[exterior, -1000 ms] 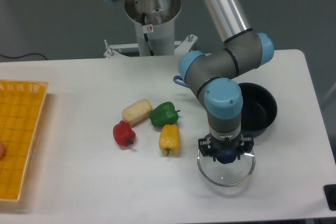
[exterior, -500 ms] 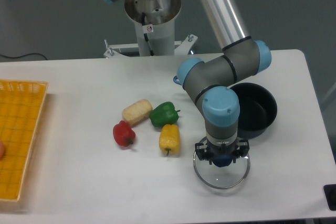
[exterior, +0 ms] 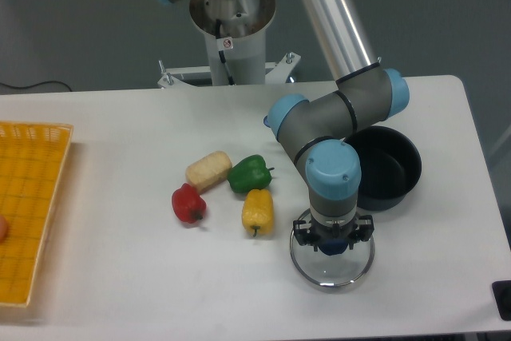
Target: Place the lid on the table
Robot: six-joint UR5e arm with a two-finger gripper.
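The lid (exterior: pixel 331 271), a clear glass disc with a thin metal rim, is near the front edge of the white table (exterior: pixel 120 269). Its dark blue knob sits between the fingers of my gripper (exterior: pixel 331 243), which points straight down and is shut on that knob. Whether the lid rests on the table or hangs just above it cannot be told. Most of the knob is hidden by the wrist above it.
An open black pot (exterior: pixel 387 167) stands just behind and right of the lid. A yellow pepper (exterior: pixel 257 211), green pepper (exterior: pixel 250 172), red pepper (exterior: pixel 188 203) and a corn piece (exterior: pixel 207 169) lie left of the gripper. A yellow mesh tray (exterior: pixel 28 209) is at the far left.
The gripper with the lid has slid slightly left and toward the table's front edge. The peppers, corn and pot have stayed put.
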